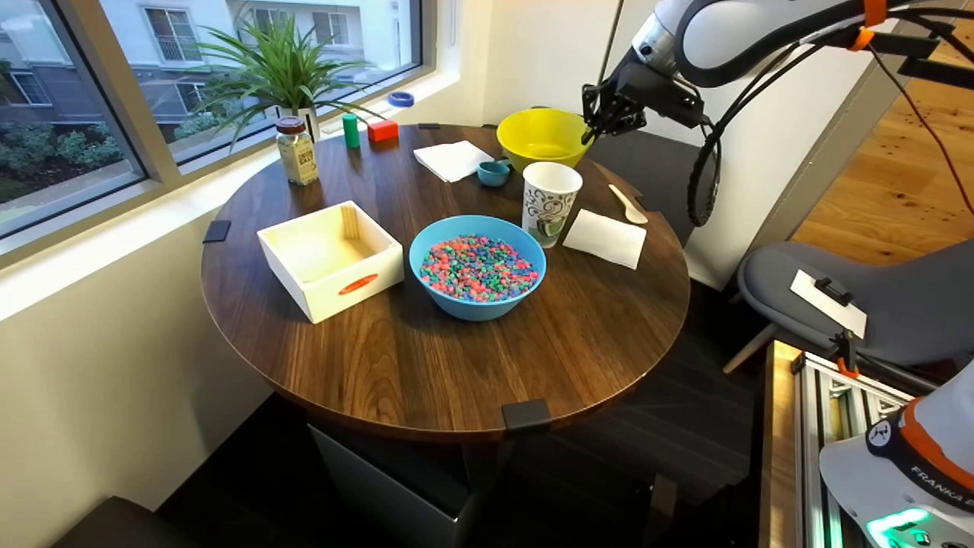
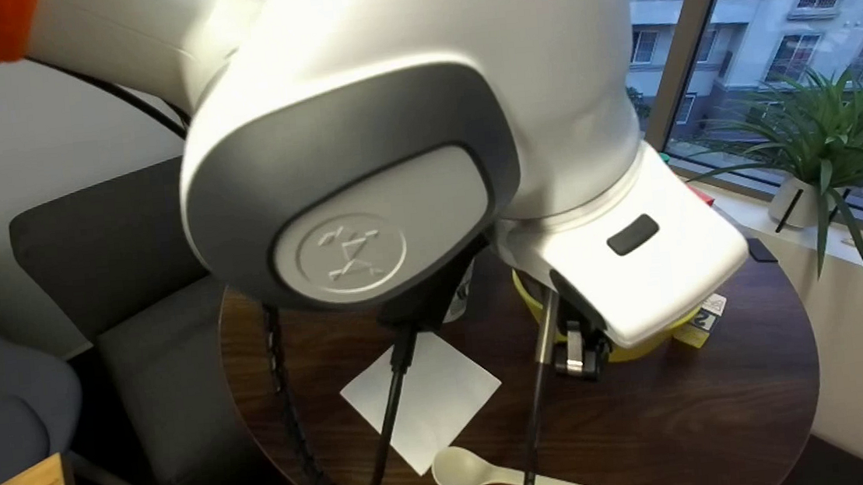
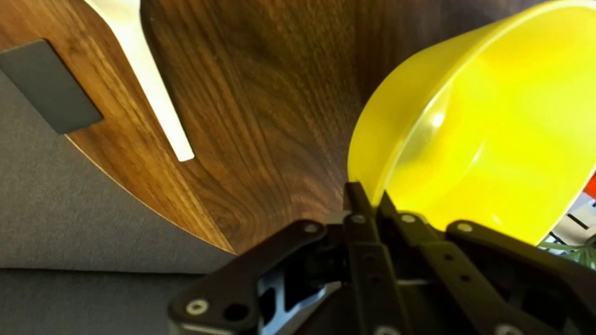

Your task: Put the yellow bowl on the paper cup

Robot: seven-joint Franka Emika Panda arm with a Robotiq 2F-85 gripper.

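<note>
The yellow bowl (image 1: 536,137) is at the far side of the round table in an exterior view. My gripper (image 3: 370,197) is shut on the bowl's rim in the wrist view, one finger inside and one outside. The bowl (image 3: 493,139) opens to the right of the fingers there. I cannot tell whether its base touches the table. The paper cup (image 1: 549,199), whitish with dark print, stands upright in front of the bowl. In an exterior view the arm hides most of the cup (image 2: 459,302) and much of the bowl (image 2: 636,349).
A blue bowl (image 1: 475,310) of colourful pieces stands beside the cup. A wooden box (image 1: 350,281), small teal cup (image 1: 494,176), spice jar (image 1: 297,156), red block (image 1: 383,131) and green cylinder (image 1: 351,131) stand around. A napkin (image 1: 606,238) and spoon (image 1: 628,205) lie near the edge.
</note>
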